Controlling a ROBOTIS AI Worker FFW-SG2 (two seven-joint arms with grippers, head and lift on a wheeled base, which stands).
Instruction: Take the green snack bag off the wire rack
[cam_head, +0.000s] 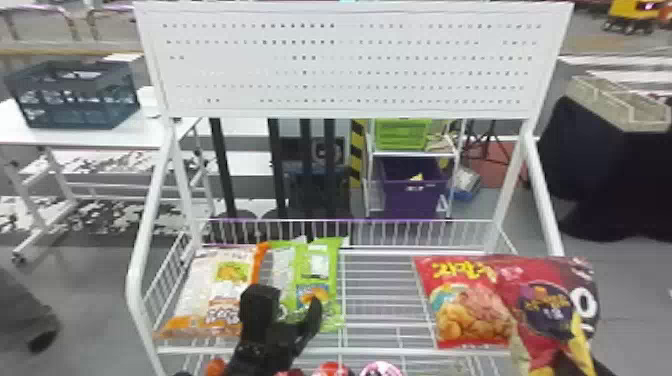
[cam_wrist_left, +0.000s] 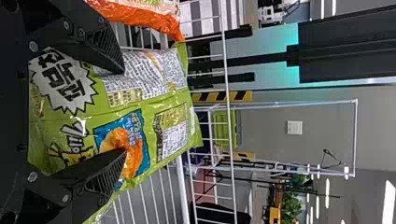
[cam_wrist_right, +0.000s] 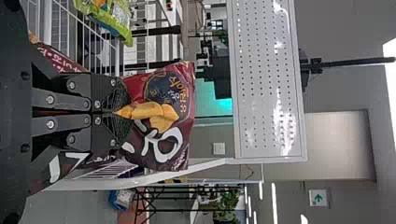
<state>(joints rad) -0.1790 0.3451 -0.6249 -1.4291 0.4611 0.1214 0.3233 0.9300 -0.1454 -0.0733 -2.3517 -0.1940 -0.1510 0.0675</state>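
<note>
In the head view, your white wire rack (cam_head: 380, 352) stands before you. The green snack bag (cam_head: 327, 260) rests on it, left of the middle. Your left gripper (cam_head: 287, 312) is in front of that bag, its two black fingers well apart, with green wrapping visible between them. Just to the left of the green snack bag lies a white-and-orange snack bag (cam_head: 192, 295). On the right side of the rack lies a red snack bag (cam_head: 467, 300), and at the rack's right end your right gripper (cam_head: 570, 367) holds a maroon snack bag (cam_head: 545, 275), which overlaps the red one in this view. Behind the rack you have a dark crate (cam_head: 75, 95) on a white tabletop (cam_head: 150, 132) to the left, and a purple bin (cam_head: 412, 197) farther back.

In the left wrist view, the left gripper's ridged fingers are spread wide, with the broad printed face of the green snack bag across the gap. You cannot tell from here whether they touch it.

In the right wrist view, the right gripper's fingers are pressed together on the maroon snack bag, pinching its printed yellow patch, and the green snack bag lies farther off on the rack.
</note>
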